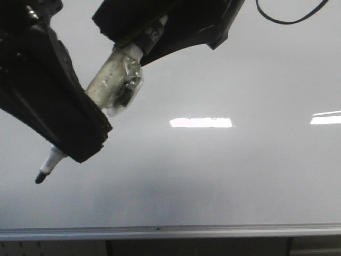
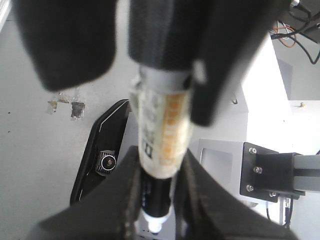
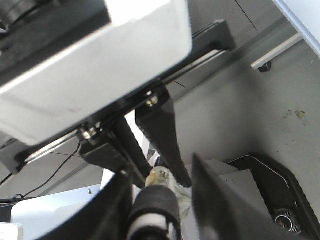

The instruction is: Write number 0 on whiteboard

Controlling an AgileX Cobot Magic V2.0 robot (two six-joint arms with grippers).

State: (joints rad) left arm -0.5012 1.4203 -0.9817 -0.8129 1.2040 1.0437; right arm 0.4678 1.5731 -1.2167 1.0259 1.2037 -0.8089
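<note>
The whiteboard (image 1: 240,176) fills the front view, glossy pale grey with a silver bottom rail (image 1: 213,231). No number 0 shows on it; part of the board is hidden behind the arms. My left gripper (image 1: 74,152) is shut on a white, tape-wrapped marker (image 1: 109,80) near its front end. The black nib (image 1: 40,177) pokes out below the fingers, in front of the board's lower left. In the left wrist view the marker (image 2: 162,130) runs between the closed jaws (image 2: 157,200). My right gripper (image 1: 128,50) sits around the marker's back end (image 3: 152,205), with a gap on one side.
Two bright rectangular light reflections lie on the board, one in the middle (image 1: 201,122) and one at the right edge (image 1: 326,118). A black cable (image 1: 290,18) hangs at the top right. Both arms crowd the upper left of the front view.
</note>
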